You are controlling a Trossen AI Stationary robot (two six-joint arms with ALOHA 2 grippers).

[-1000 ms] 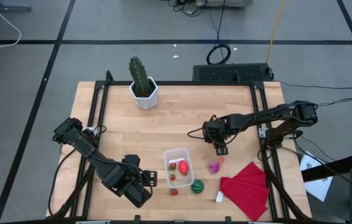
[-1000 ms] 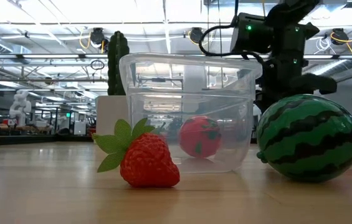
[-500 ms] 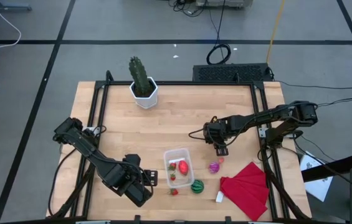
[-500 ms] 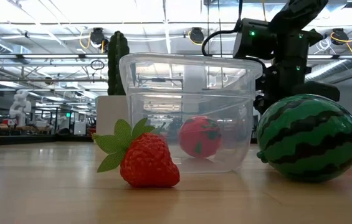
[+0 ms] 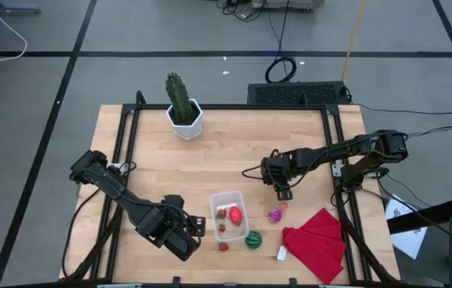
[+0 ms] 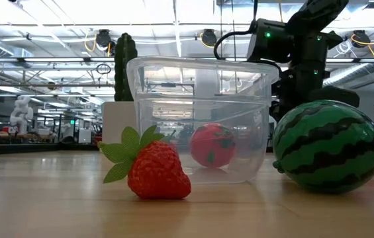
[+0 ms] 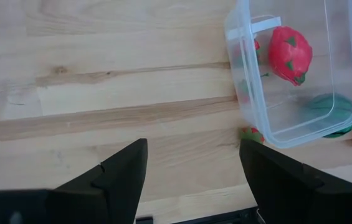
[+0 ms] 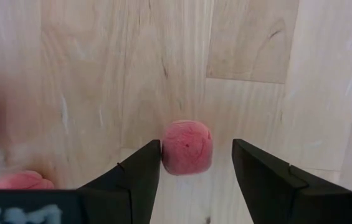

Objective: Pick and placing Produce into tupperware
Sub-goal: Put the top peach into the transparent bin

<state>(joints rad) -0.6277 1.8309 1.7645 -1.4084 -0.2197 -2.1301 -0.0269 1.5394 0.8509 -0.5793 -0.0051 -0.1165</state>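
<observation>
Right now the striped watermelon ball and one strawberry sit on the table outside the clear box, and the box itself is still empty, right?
Not empty. The low view shows a red tomato-like piece already inside the clear box. The watermelon ball and one strawberry do sit on the table outside it.

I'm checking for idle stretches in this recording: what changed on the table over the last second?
The left tool shifted slightly toward the tupperware, open and empty. The right tool dropped a little early on, then held, open around a small pink piece without gripping it. Nothing was grasped or released. The strawberry, watermelon, purple piece, cactus and red cloth stayed put.
</observation>
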